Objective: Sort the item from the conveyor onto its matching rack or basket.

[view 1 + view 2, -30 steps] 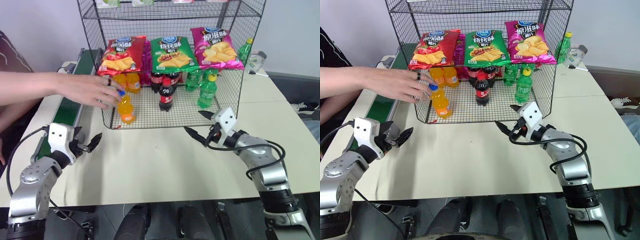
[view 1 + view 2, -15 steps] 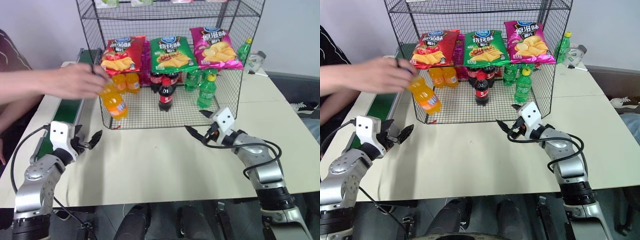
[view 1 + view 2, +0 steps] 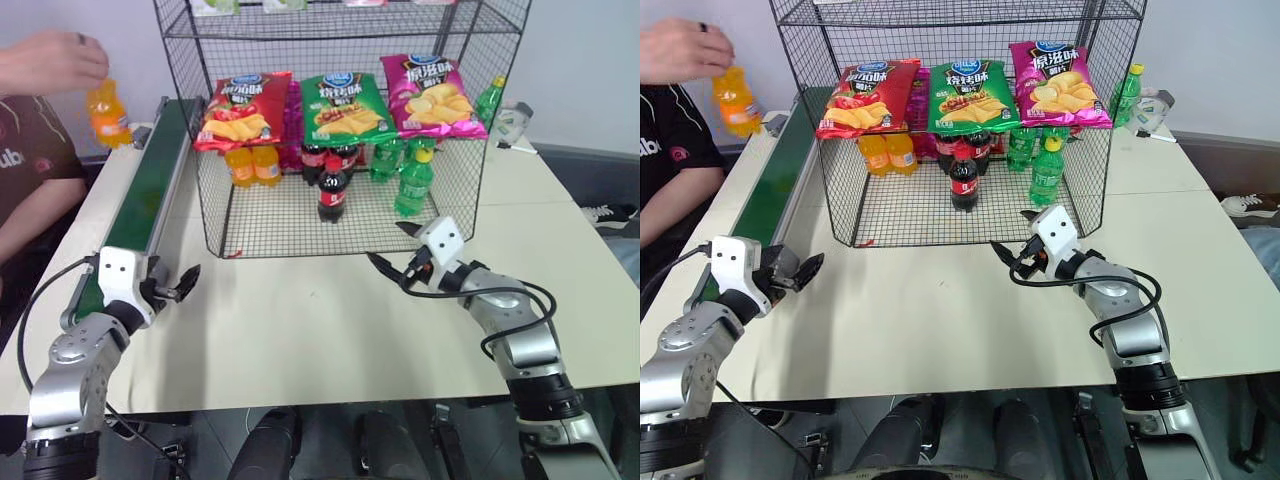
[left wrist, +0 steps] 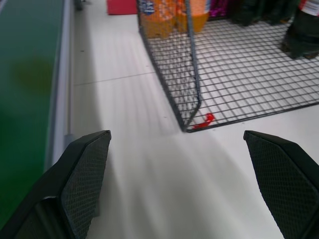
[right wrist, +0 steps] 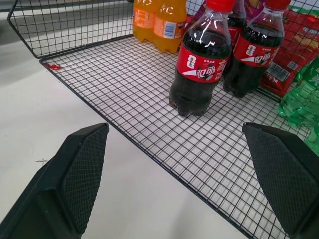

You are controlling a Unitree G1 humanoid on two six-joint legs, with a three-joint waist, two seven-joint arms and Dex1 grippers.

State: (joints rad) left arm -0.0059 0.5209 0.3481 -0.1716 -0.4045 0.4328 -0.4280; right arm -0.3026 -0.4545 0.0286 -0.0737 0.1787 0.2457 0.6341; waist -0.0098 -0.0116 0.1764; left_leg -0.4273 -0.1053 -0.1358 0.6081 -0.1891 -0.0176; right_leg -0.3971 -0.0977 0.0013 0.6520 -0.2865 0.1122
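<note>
The large white table (image 3: 330,330) is carrying everything, and the tall black wire-mesh cage rack with tiered shelves (image 3: 340,130) is standing at its far middle, its open front facing the robot so that both arms can reach in. Three chip bags, red (image 3: 243,108), green (image 3: 345,104) and pink (image 3: 433,96), are hanging across its front, apparently as labels for the drinks grouped behind them: orange soda bottles (image 3: 252,165) sitting under the red bag, red-capped dark cola bottles (image 3: 332,190) under the green one, green soda bottles (image 3: 414,182) under the pink.

The long narrow dark green conveyor belt in its grey metal frame (image 3: 140,210) is running along the table's left side, just beside the rack, so items can be travelling toward the robot's left arm.

A person's hand (image 3: 52,58) is holding the small clear plastic bottle of orange soda with the orange label (image 3: 105,110) in the air above the belt's far end, seemingly about to set it down as the next item; nothing is lying on the belt yet, so the sorting is not under way.

The left gripper (image 3: 178,284) is hovering beside the belt's near end with its two black fingers spread wide and empty, probably waiting for the bottle. The right gripper (image 3: 392,258) is hanging before the rack's front edge, likewise gaping wide and holding nothing.
</note>
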